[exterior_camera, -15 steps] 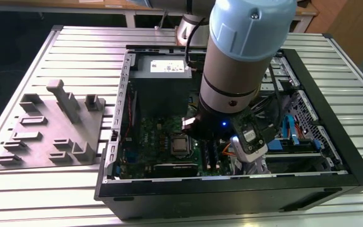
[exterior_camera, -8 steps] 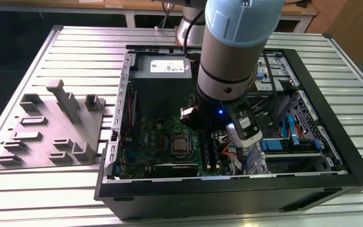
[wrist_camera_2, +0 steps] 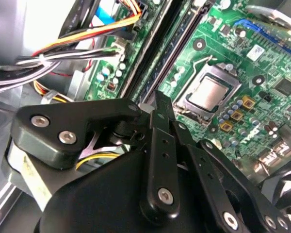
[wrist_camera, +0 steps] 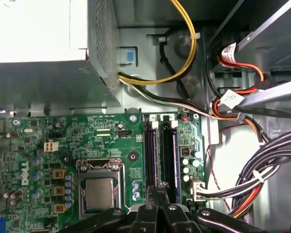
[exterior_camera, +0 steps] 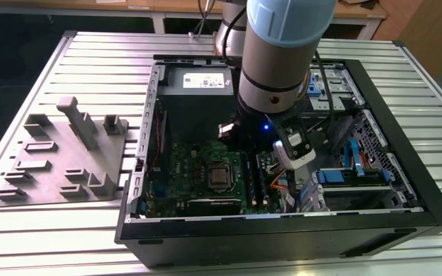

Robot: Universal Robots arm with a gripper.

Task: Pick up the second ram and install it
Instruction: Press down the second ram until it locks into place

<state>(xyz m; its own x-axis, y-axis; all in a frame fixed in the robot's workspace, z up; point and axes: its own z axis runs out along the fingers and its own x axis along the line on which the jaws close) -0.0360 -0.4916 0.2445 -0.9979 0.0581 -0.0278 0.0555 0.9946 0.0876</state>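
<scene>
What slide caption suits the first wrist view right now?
Tool poised over the memory slots beside the bare processor on the green motherboard.

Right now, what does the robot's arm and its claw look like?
The arm is a fat silver-grey tube with a light blue cap on its joint. Black cables run along it, and a small blue light glows near its dark wrist. The gripper is black, built from flat metal bars joined by shiny silver screws.

white print on motherboard [wrist_camera: 102, 131]; label on power supply [exterior_camera: 205, 80]
</scene>
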